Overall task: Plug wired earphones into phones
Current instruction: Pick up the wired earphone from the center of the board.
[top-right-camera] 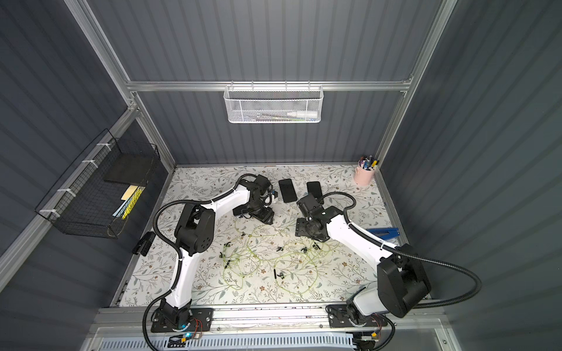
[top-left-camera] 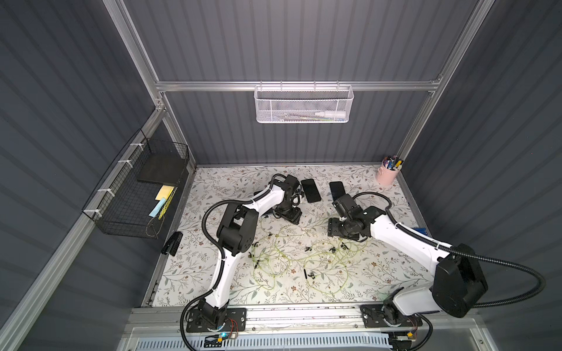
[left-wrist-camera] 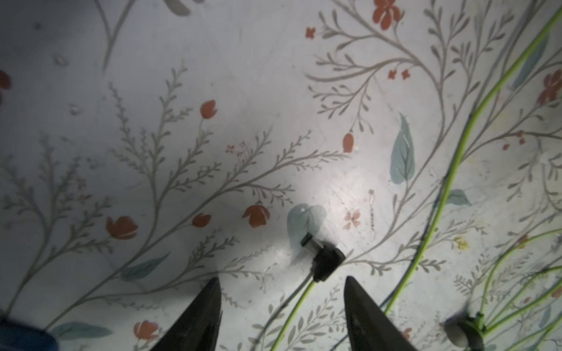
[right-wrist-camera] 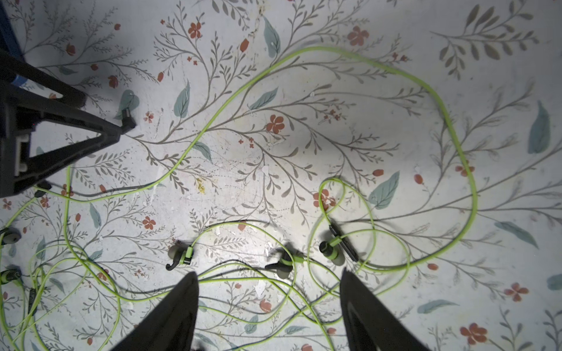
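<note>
3 phones (top-left-camera: 310,190), tangled earphones (right-wrist-camera: 330,246), left hand (left-wrist-camera: 282,281) released by 1 plug (left-wrist-camera: 327,258), right hand (right-wrist-camera: 269,273) released

Tangled green earphones (right-wrist-camera: 330,246) near flat phones (top-left-camera: 310,190)

Right of centre in both top views, the right arm (top-left-camera: 395,234) hides the lower end of one phone (top-left-camera: 336,187). There the plugs on the wired earphones (top-left-camera: 305,273) are too small for you to tell. In the left wrist view an earbud (left-wrist-camera: 463,329) is blurred.
</note>
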Controlling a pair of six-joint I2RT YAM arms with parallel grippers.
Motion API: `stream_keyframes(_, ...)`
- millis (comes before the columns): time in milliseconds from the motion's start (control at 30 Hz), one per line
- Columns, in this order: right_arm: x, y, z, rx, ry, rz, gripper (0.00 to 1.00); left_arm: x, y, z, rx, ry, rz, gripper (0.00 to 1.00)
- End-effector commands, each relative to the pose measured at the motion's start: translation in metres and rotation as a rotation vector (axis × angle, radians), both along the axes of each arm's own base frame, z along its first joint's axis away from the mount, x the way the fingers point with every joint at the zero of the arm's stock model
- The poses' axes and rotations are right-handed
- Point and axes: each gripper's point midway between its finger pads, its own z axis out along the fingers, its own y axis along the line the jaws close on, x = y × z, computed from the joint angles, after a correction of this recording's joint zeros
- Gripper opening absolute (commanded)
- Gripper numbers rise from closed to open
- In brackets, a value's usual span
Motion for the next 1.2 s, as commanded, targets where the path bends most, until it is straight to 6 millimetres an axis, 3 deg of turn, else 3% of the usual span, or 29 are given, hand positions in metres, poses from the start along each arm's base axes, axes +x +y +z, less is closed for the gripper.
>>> stream_keyframes(0, -0.003, -0.004, -0.009, -0.013, 0.027, 0.013, 0.74, -0.014, 0.017, -0.009, 0.099, 0.005, -0.058, 0.64)
stream_keyframes(167, -0.001, -0.007, -0.01, -0.011, 0.02, 0.006, 0.74, -0.029, 0.018, -0.022, 0.139, 0.036, -0.104, 0.58)
stream_keyframes(333, -0.001, -0.012, -0.012, -0.004, 0.017, -0.008, 0.74, -0.044, 0.015, -0.019, 0.155, 0.035, -0.154, 0.52)
stream_keyframes(533, 0.002, -0.011, -0.014, 0.0, 0.014, -0.008, 0.74, -0.055, 0.026, -0.04, 0.278, 0.053, -0.178, 0.34)
stream_keyframes(700, 0.006, -0.006, -0.019, 0.017, 0.02, -0.007, 0.74, -0.051, 0.025, -0.051, 0.295, 0.027, -0.132, 0.16)
stream_keyframes(900, 0.016, 0.031, -0.02, 0.227, 0.022, -0.021, 0.73, -0.047, -0.006, -0.039, 0.116, 0.014, -0.044, 0.0)
stream_keyframes(1167, 0.031, 0.055, -0.022, 0.365, 0.007, -0.069, 0.7, -0.038, -0.025, -0.009, -0.048, -0.021, 0.079, 0.0)
